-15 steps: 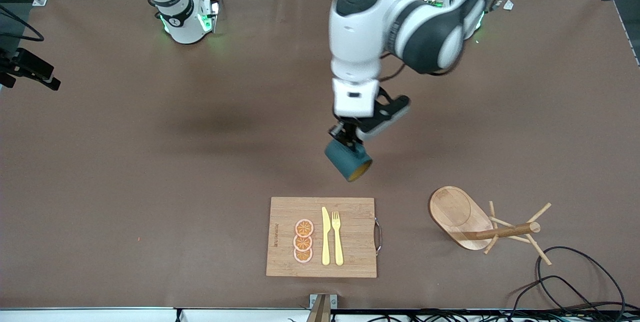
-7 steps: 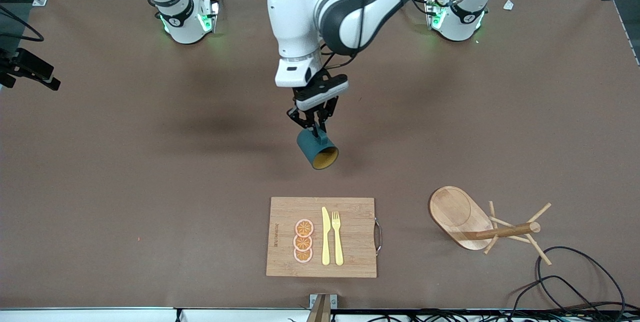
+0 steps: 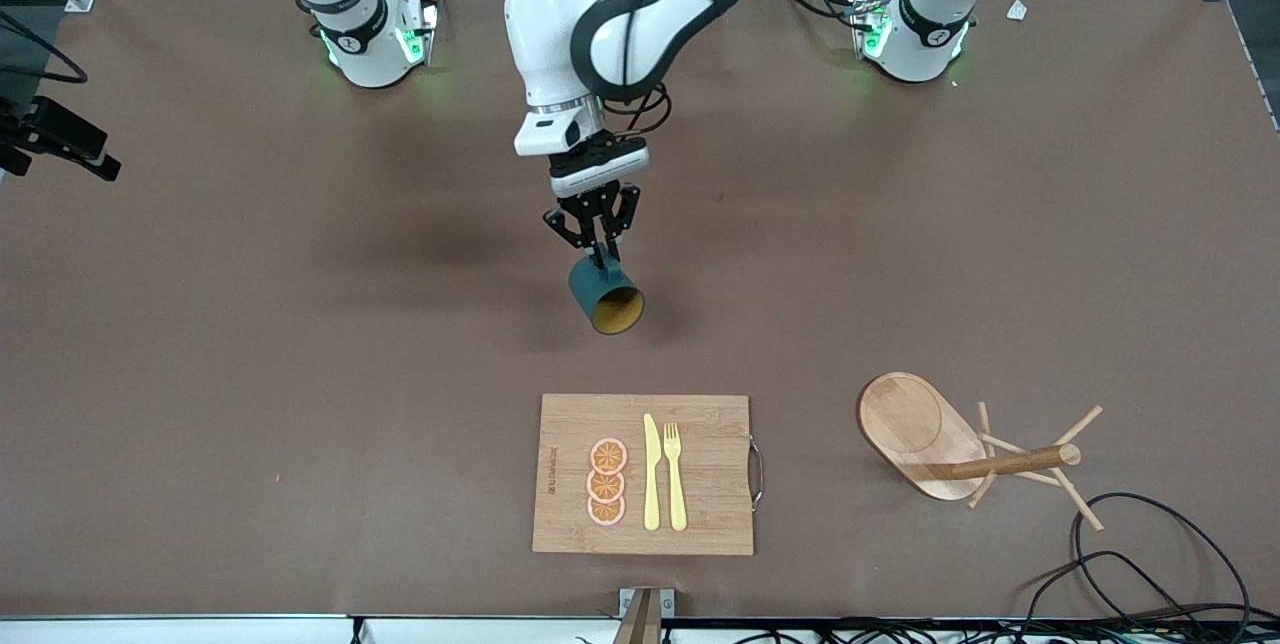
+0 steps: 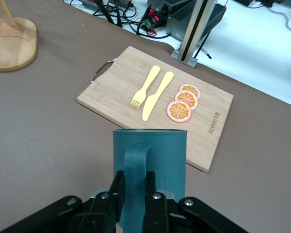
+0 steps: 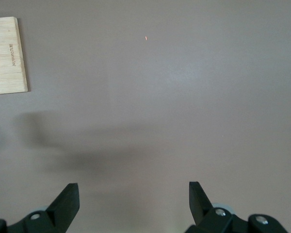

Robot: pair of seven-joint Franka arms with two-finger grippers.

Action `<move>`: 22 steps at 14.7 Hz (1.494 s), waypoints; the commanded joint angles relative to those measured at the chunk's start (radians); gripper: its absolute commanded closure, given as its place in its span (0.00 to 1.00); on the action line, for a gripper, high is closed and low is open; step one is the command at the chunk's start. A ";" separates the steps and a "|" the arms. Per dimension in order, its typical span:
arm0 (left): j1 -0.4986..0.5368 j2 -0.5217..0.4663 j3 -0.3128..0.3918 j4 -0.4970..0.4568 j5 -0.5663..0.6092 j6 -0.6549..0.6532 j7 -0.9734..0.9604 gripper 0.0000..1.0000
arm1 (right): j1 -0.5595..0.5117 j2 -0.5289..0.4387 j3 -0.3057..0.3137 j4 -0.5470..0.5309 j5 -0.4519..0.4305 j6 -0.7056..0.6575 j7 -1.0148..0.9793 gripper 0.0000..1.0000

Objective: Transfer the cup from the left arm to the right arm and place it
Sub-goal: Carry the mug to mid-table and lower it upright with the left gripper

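Your left claw (image 3: pixel 598 246) grips the dark teal-green cylindrical cup (image 3: pixel 606 297) by its handle, over the brown table (image 3: pixel 250 324); your right claw (image 5: pixel 133 204) waits, fingers spread.

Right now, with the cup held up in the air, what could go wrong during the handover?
1. The left gripper pinches only the handle of the cup, which hangs tilted over bare table; it may swing or slip.
2. The right gripper waits with jaws open over bare table, away from the cup; a poorly aimed approach could knock it.
3. If dropped, the cup might roll toward the cutting board.
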 commanded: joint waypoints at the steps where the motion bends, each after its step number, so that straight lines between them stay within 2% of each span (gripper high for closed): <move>1: -0.034 0.045 0.010 0.017 0.125 -0.008 -0.082 1.00 | -0.013 -0.003 0.008 -0.002 -0.001 -0.005 0.003 0.00; 4: -0.072 0.090 0.013 0.015 0.239 -0.008 -0.117 1.00 | -0.016 -0.003 0.008 -0.003 -0.001 -0.005 -0.001 0.00; 8: -0.092 0.129 0.016 0.011 0.417 -0.009 -0.278 1.00 | -0.016 -0.003 0.008 -0.003 -0.001 -0.006 -0.007 0.00; 16: -0.114 0.285 0.033 0.000 0.907 -0.081 -0.407 1.00 | -0.021 -0.003 0.006 -0.003 -0.001 -0.005 -0.007 0.00; 19: -0.114 0.331 0.036 0.000 0.998 -0.110 -0.408 1.00 | -0.021 -0.003 0.008 -0.003 -0.001 -0.005 -0.007 0.00; 22: -0.132 0.351 0.036 0.000 1.017 -0.147 -0.408 1.00 | -0.021 -0.003 0.008 -0.005 -0.001 -0.005 -0.007 0.00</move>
